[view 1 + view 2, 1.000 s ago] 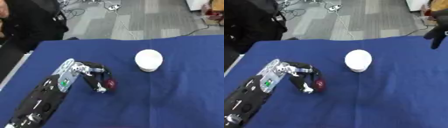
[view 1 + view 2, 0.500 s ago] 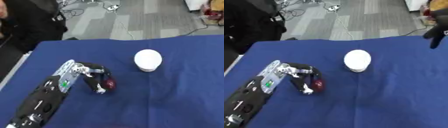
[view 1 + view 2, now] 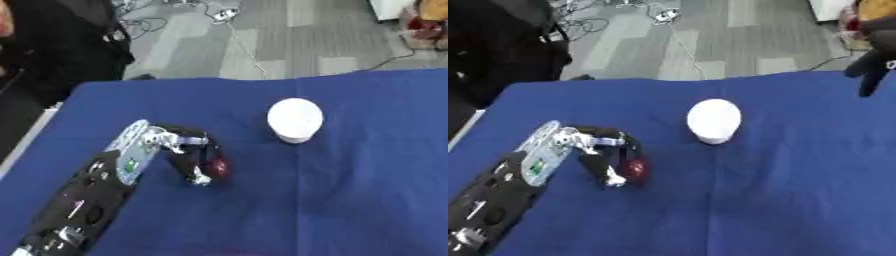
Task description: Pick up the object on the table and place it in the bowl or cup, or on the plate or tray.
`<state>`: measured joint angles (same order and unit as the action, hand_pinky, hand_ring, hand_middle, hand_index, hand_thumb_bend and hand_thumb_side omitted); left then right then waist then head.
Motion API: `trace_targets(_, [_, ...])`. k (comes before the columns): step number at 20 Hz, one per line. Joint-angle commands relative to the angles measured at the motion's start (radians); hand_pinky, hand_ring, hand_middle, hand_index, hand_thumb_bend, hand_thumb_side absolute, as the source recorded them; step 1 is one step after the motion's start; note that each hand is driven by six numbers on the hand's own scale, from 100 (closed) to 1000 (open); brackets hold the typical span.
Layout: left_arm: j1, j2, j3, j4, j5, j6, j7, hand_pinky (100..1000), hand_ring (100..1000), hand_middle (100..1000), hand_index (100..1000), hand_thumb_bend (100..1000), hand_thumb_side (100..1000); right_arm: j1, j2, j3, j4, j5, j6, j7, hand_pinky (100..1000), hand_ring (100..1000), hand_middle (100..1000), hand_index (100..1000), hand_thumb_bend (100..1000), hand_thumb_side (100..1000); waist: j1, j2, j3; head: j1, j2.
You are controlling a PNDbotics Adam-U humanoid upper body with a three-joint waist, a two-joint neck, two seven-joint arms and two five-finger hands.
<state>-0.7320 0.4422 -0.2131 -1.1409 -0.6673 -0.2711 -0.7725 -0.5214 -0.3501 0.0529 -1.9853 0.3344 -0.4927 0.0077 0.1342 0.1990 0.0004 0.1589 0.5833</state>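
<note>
Only the right eye view shows the right hand [image 3: 874,59].

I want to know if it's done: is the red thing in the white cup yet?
No, the red thing sits on the blue table inside the left hand's curled fingers, apart from the cup.

Pretty soft and blurry all over, even overhead light, only faint shadows on the blue cloth-covered surface [image 3: 350,190]; upper left of the frame goes dark.
</note>
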Motion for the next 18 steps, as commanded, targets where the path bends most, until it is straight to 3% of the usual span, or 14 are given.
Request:
trace_targets(1, [-0.013,0.009,0.006,-0.003,0.010,0.004,0.009,301,632,824,828,182,446,-0.018,0.000,-0.002,-0.015,-0.007,-0.001,0.003,294,508,718,782,112,1000,-0.003,-0.012,-0.001,-0.002,-0.015])
trace_targets(9, [-0.011,0.006,0.006,0.003,0.003,0.003,0.023,277,608,812,814,210,445,-0.022,0.002,-0.002,-0.015,-0.007,-0.002,0.003,295,509,717,782,109,1000,0.000,-0.011,-0.005,-0.003,-0.016])
trace_targets(18, [-0.016,0.009,0.006,-0.005,-0.080,-0.023,0.044,279,625,799,792,299,422,-0.023,0.002,-0.001,-0.015,-0.008,-0.003,0.003,295,509,717,781,109,1000,0.003,-0.010,-0.009,-0.008,-0.016])
